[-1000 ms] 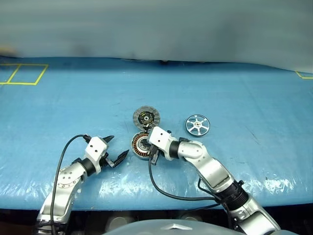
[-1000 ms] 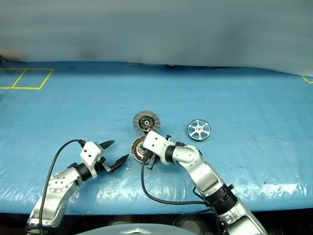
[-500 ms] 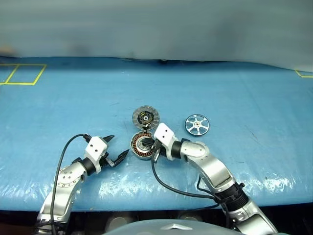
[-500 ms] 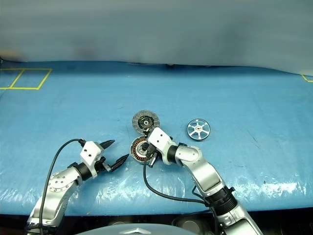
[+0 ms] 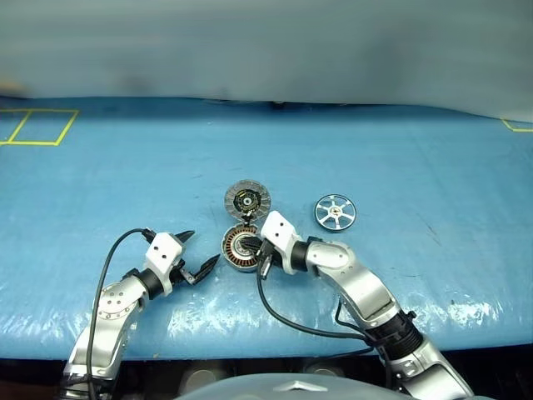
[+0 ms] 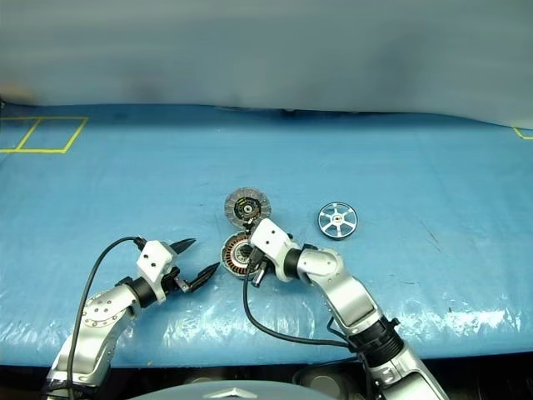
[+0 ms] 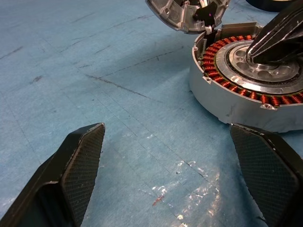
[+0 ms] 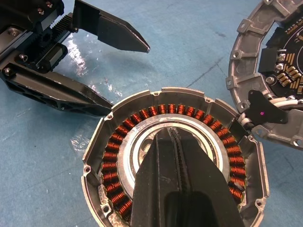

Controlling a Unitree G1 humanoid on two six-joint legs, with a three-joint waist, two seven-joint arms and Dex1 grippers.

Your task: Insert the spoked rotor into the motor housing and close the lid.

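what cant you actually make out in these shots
- Head views: the right side of the motor housing is covered by the right hand.
- Right wrist view: the shut fingers hide the housing's hub, so contact there is unclear.
- Right wrist view: the lid is cut off by the picture's edge.
- Head views: the spoked rotor is too small to show its hub detail.
- Left wrist view: the open left hand shows just its fingers.

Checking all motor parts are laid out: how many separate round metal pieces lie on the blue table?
3: the grey motor housing with copper windings, its hinged ribbed grey lid lying open just behind it, and the shiny silver spoked rotor apart to the right.
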